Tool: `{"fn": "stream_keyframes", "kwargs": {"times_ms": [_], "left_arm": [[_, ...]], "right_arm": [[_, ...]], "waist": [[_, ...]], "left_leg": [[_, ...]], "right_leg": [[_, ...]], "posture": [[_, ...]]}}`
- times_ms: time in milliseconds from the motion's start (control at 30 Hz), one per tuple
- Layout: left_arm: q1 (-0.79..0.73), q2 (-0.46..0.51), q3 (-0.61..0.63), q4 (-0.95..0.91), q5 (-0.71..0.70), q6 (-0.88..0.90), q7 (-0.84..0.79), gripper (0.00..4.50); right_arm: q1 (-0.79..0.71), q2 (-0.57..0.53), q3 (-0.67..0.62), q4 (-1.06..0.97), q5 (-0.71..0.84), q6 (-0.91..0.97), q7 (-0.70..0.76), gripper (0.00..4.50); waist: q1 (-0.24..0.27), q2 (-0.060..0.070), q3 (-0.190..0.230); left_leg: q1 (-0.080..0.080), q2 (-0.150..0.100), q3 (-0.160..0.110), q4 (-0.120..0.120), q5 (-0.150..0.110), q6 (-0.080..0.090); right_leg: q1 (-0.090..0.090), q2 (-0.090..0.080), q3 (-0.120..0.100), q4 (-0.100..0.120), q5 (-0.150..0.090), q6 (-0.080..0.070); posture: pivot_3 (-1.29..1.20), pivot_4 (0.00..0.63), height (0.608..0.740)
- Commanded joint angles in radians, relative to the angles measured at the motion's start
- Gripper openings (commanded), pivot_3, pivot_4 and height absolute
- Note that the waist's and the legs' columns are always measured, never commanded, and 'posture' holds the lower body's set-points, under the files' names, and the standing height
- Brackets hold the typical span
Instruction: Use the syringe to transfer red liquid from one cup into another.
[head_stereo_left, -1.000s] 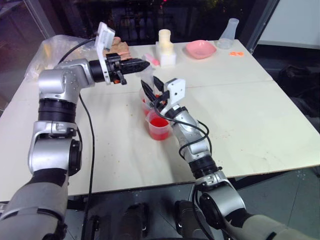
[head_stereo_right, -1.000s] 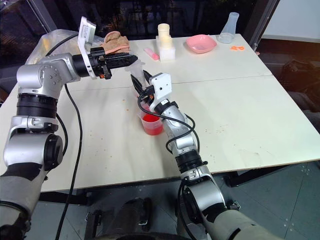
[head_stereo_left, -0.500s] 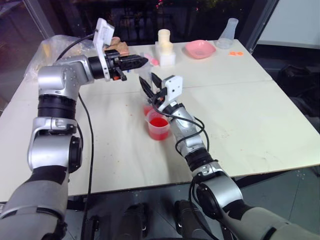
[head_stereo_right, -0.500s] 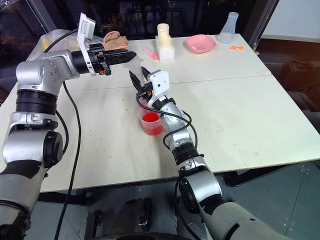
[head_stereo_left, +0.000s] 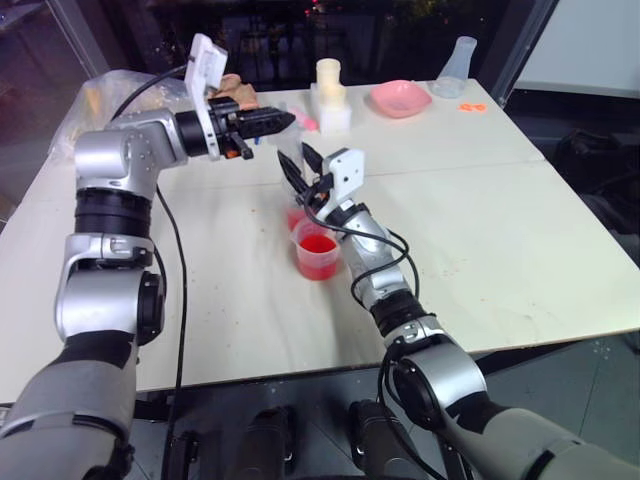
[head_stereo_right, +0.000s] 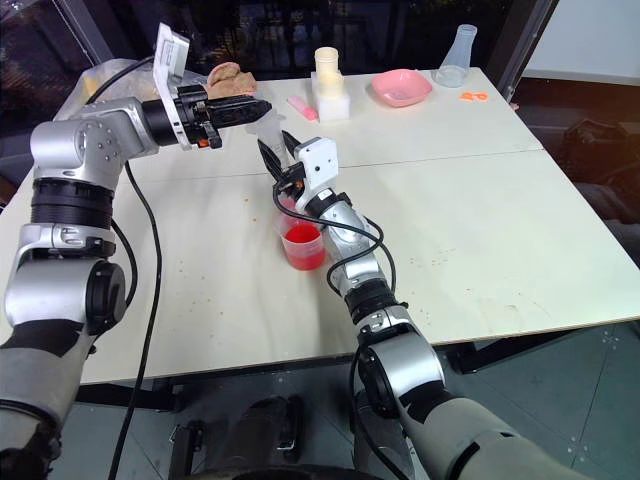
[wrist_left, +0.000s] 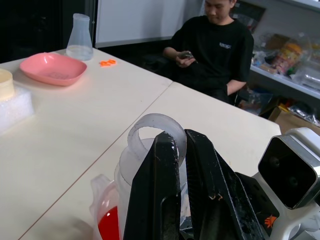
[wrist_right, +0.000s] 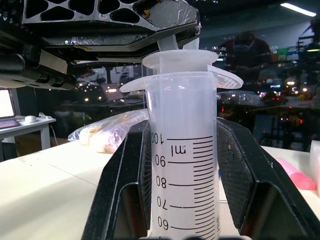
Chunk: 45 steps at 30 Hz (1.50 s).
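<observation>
The syringe (wrist_right: 185, 150) stood upright near the middle of the surface (head_stereo_left: 500, 240), toward its far edge, over two clear cups. The right pincer (wrist_right: 185, 165) was clamped around its barrel, one black finger (wrist_right: 125, 185) pressed to each side of the printed scale, with the flange just above the fingertips. The left pincer (head_stereo_left: 278, 121) reached in level from the left, and its fingers (wrist_left: 160, 200) were clenched on the whitish plunger top (wrist_left: 156, 131), which stood a little above the barrel's flange. The barrel seen through the right wrist camera looked cloudy white along the upper marks; its lower part and the orange tip were hidden, so I cannot tell whether it held anything. The nearer cup (head_stereo_left: 318, 250) held red liquid (head_stereo_left: 319, 246), and the second cup (head_stereo_left: 295, 215), touching or just behind it and partly hidden by the right arm, also showed red. Along the far edge of the surface sat a pink dish (head_stereo_left: 401, 97), a clear flask (head_stereo_left: 456, 66) by the far right corner, a cream cylinder on a white block (head_stereo_left: 331, 95), and a crumpled plastic bag (head_stereo_left: 110, 100) at the far left corner. A person in a black shirt (wrist_left: 215, 50) sat beyond the surface.
</observation>
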Motion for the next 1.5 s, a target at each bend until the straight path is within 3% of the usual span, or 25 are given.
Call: {"fn": "stream_keyframes", "kwargs": {"times_ms": [33,1467,1500], "left_arm": [[-0.087,0.01,0.058,-0.056,-0.042,-0.027,-0.011,0.02],[-0.128,0.005,0.056,0.008,-0.041,-0.022,-0.022,0.02],[-0.129,0.005,0.056,0.008,-0.043,-0.012,-0.022,0.38]], "right_arm": [[0.008,-0.001,0.004,0.04,-0.016,0.012,0.001,1.29],[0.022,-0.016,0.011,0.036,-0.025,0.016,-0.001,1.29],[0.022,-0.017,0.01,0.034,-0.025,0.016,0.0,1.29]], "waist": [[0.0,0.0,0.0],[0.001,0.0,0.0],[0.0,0.0,0.0]], "left_leg": [[0.0,0.0,0.0,0.0,0.0,0.0],[0.0,0.0,0.0,0.0,0.0,0.0],[0.0,0.0,0.0,0.0,0.0,0.0]], "right_leg": [[0.0,0.0,0.0,0.0,0.0,0.0],[0.0,0.0,0.0,0.0,0.0,0.0],[0.0,0.0,0.0,0.0,0.0,0.0]], "posture": [[0.0,0.15,0.74],[0.0,0.15,0.74],[0.0,0.15,0.74]]}}
